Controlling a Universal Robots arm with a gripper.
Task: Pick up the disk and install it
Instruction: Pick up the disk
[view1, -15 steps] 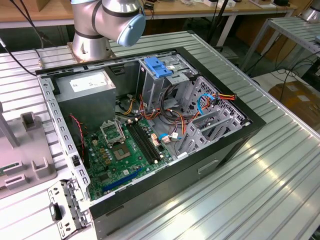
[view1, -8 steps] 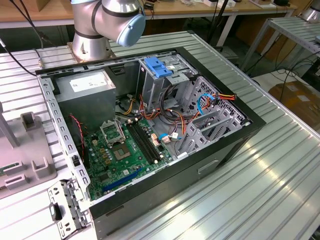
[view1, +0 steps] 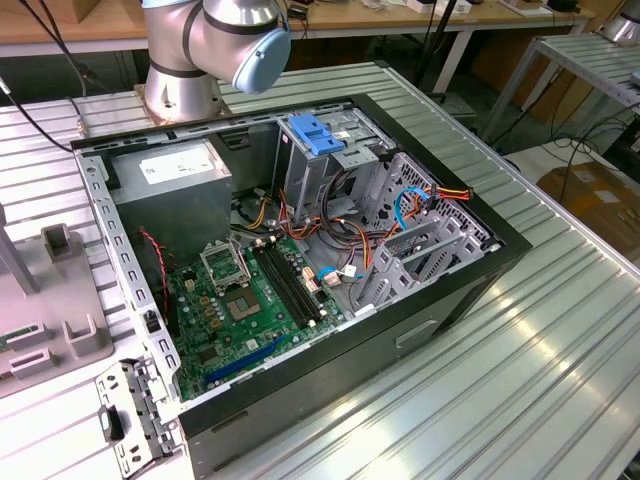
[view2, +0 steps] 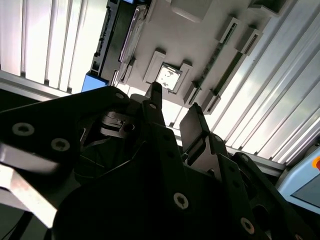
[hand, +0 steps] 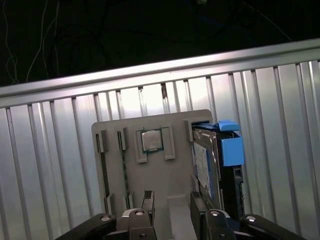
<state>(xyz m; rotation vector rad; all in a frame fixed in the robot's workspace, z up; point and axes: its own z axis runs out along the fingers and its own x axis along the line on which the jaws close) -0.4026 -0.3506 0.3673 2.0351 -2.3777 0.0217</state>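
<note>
"First wrist view: where is the disk (hand: 205, 162)?"
"On edge in the grey holder (hand: 175, 175), at its side. The gripper (hand: 172, 205) is empty, jaws apart, offset beside it. Risk: lowered here, a finger strikes the disk's rim."

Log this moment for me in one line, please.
hand: open, empty, over grey holder | disk: standing on edge in holder, not gripped | install: not done
</note>
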